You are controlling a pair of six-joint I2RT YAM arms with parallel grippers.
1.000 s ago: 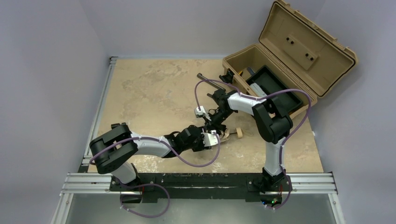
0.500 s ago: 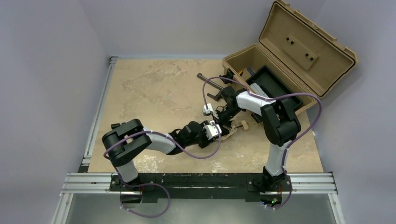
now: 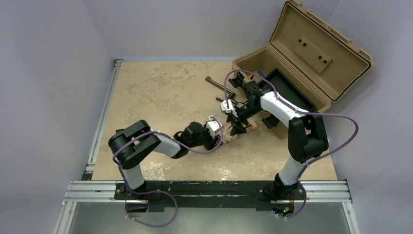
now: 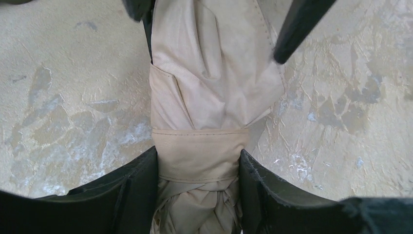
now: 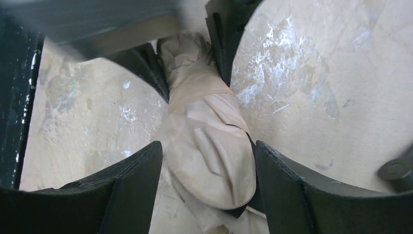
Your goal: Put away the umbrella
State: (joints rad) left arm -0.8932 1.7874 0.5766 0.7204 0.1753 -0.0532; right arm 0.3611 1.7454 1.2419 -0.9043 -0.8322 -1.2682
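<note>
The umbrella (image 3: 228, 138), a folded beige bundle with a fabric band round it, lies low over the table between my two grippers. My left gripper (image 3: 217, 132) is shut on it at the band, fabric pressed between both jaws in the left wrist view (image 4: 198, 165). My right gripper (image 3: 239, 126) is opening above the wider canopy part (image 5: 209, 146), its jaws wide apart. The right gripper's fingertips (image 4: 297, 24) show at the top of the left wrist view. The handle shows just right of the right gripper.
The open tan hard case (image 3: 311, 53) stands at the back right, lid up, with a black tray (image 3: 287, 90) inside. A dark L-shaped metal bar (image 3: 219, 85) lies on the table just left of the case. The table's side rail (image 3: 104, 112) runs along the left.
The right gripper has moved up and away toward the case; the left gripper and the umbrella have stayed nearly in place. The left arm has shifted only a little; the right arm has swung toward the case.
</note>
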